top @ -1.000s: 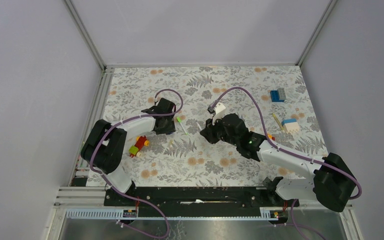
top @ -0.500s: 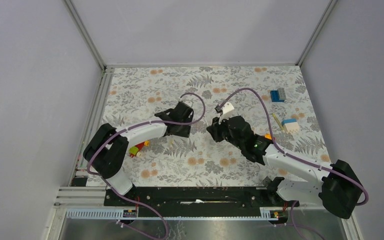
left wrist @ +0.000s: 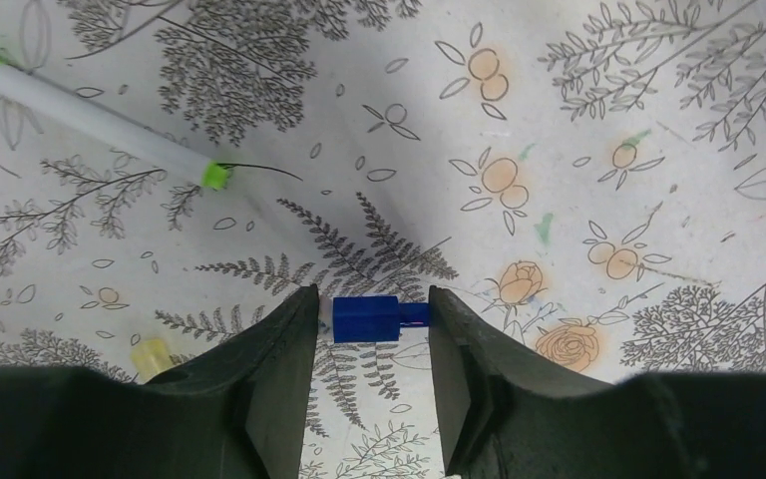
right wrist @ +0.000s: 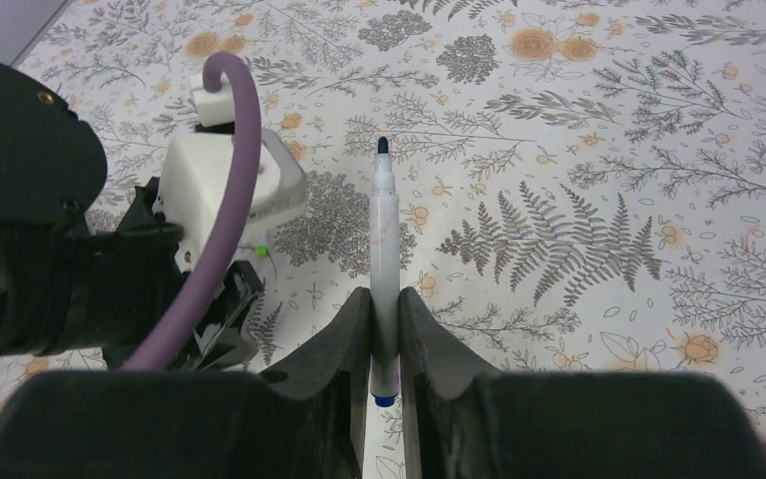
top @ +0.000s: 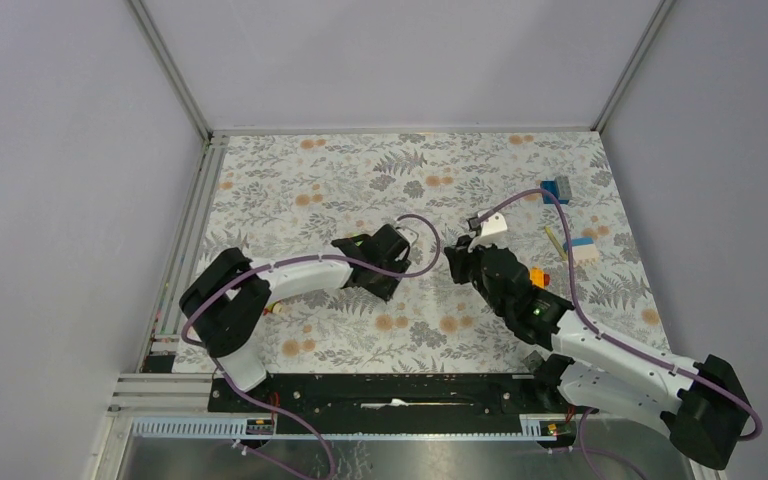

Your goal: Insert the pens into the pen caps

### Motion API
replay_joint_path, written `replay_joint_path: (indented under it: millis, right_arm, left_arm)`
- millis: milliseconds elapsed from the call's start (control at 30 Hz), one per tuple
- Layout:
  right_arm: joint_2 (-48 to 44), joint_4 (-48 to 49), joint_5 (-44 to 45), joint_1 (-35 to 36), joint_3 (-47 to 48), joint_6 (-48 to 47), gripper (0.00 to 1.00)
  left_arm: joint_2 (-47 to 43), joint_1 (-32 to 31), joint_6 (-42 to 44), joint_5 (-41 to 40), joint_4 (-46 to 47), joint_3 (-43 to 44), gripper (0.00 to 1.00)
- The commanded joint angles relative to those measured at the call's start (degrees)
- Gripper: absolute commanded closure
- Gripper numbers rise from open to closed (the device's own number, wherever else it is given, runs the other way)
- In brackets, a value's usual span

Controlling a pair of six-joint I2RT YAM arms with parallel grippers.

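A dark blue pen cap [left wrist: 379,319] sits crosswise between the tips of my left gripper [left wrist: 371,301], which is shut on it end to end, low over the floral cloth. My right gripper [right wrist: 386,299] is shut on a white pen [right wrist: 384,239]. Its dark tip points away from me and its blue end sticks out behind the fingers. A second white pen with green ends [left wrist: 100,125] lies on the cloth beyond and left of the left gripper. In the top view the two grippers face each other near the table's middle, a short way apart.
A small yellowish piece [left wrist: 150,354] lies beside the left finger. At the right of the table are a blue brick [top: 557,190], a white and blue brick [top: 582,250] and a tan pen [top: 556,243]. The left arm [right wrist: 50,249] fills the right wrist view's left side.
Both arms swung to the right. The left gripper moved right and nearer, past the green-ended pen, its opening unchanged. The right gripper drew back to the right with the white pen.
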Motion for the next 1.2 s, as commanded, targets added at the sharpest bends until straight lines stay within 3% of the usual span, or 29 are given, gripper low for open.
replay_joint_path:
  millis: [0,200,500,833,867,933,967,1167]
  right_arm:
    - [-1.4,1.2,4.3,0.2,-0.5,0.8,1.00]
    - [-2.1,1.2,3.6,0.2,-1.2,1.1,1.00]
    - [-3.3,-0.8,1.9,0.2,0.0,0.3,1.00]
    - [-2.8,-1.5,1.5,0.2,1.9,2.6,1.00]
    - [-2.6,-1.5,1.6,0.2,2.0,2.8,1.00]
    - [-2.3,-1.5,1.7,0.2,2.4,2.7,1.00]
    - [-2.2,-1.6,1.7,0.2,2.7,2.6,1.00]
    - [-3.0,-1.7,3.0,0.2,2.1,2.8,1.00]
  left_arm:
    - [1.2,-1.1,2.3,-0.3,-0.7,2.2,0.56]
    - [2.4,-2.3,1.0,-0.6,-0.6,1.4,0.54]
    - [1.5,-4.3,-1.8,-2.2,1.6,-1.1,0.38]
    - [-6.3,-5.0,-5.6,-2.2,3.1,-2.5,0.20]
    - [-7.3,-5.0,-6.3,-2.4,3.0,-2.5,0.18]
    - [-8.9,-5.0,-8.5,-4.2,2.6,-2.3,0.03]
    - [-9.5,-5.0,-10.4,-6.2,2.2,-2.0,0.01]
    - [-7.2,-5.0,-22.0,-9.7,-4.1,3.1,0.04]
